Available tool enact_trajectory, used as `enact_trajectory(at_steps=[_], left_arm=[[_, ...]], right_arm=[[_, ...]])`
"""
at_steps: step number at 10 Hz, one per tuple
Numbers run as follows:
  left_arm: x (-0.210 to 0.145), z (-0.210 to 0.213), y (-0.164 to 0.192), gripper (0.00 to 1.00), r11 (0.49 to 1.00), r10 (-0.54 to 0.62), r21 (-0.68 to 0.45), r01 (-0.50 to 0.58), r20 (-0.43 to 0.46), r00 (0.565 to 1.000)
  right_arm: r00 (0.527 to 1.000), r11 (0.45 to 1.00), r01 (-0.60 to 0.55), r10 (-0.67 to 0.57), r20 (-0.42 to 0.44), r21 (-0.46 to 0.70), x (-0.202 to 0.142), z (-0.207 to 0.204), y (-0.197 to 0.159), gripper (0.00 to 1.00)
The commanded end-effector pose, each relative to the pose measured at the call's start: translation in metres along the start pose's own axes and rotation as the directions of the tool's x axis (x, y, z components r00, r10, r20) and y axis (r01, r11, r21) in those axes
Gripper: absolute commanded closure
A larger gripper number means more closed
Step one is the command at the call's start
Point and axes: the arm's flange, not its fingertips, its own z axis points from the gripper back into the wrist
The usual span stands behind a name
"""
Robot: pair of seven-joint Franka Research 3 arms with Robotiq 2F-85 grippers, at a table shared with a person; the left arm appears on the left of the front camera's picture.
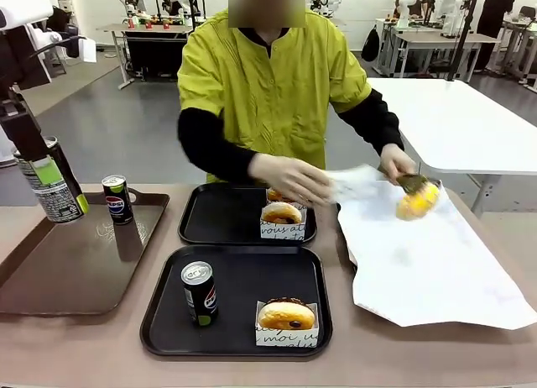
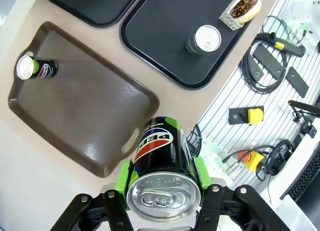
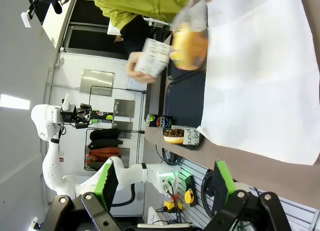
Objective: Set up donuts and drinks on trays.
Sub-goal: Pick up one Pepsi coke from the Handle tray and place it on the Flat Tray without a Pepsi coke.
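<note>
My left gripper [image 1: 46, 176] is shut on a Pepsi can [image 1: 55, 196], held up above the left edge of the brown tray [image 1: 59, 270]; the left wrist view shows that can [image 2: 162, 163] between the green pads [image 2: 123, 177]. The near black tray [image 1: 243, 275] holds a can [image 1: 200, 292] and a chocolate donut [image 1: 287, 315]. On the far black tray [image 1: 218, 216] a donut [image 1: 282, 213] sits in its holder, with another one behind it. The person holds a yellow donut [image 1: 417, 201] in tongs over white paper [image 1: 428, 262]. My right gripper [image 3: 165, 186] is open, empty and well above the table.
One more can [image 1: 117, 199] stands at the back of the brown tray. The person's other hand [image 1: 289, 178] hovers over the far tray, holding a white paper holder [image 3: 150, 58]. Cables and controllers [image 2: 270, 56] lie on the robot's side of the table.
</note>
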Motion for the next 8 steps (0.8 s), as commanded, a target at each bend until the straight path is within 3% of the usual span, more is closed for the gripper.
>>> enact_trajectory(at_steps=[1, 8], left_arm=[[-0.0005, 0.0061, -0.0025, 0.41, 1.0, -0.004, 0.004, 0.004, 0.001, 1.0], [-0.0005, 0.0061, -0.0025, 0.41, 1.0, -0.004, 0.004, 0.004, 0.001, 1.0]], right_arm=[[1.0, 1.0, -0.015, 0.015, 0.007, 0.021, 0.0016, 0.0, 0.0001, 0.0], [1.0, 1.0, -0.015, 0.015, 0.007, 0.021, 0.0016, 0.0, 0.0001, 0.0]])
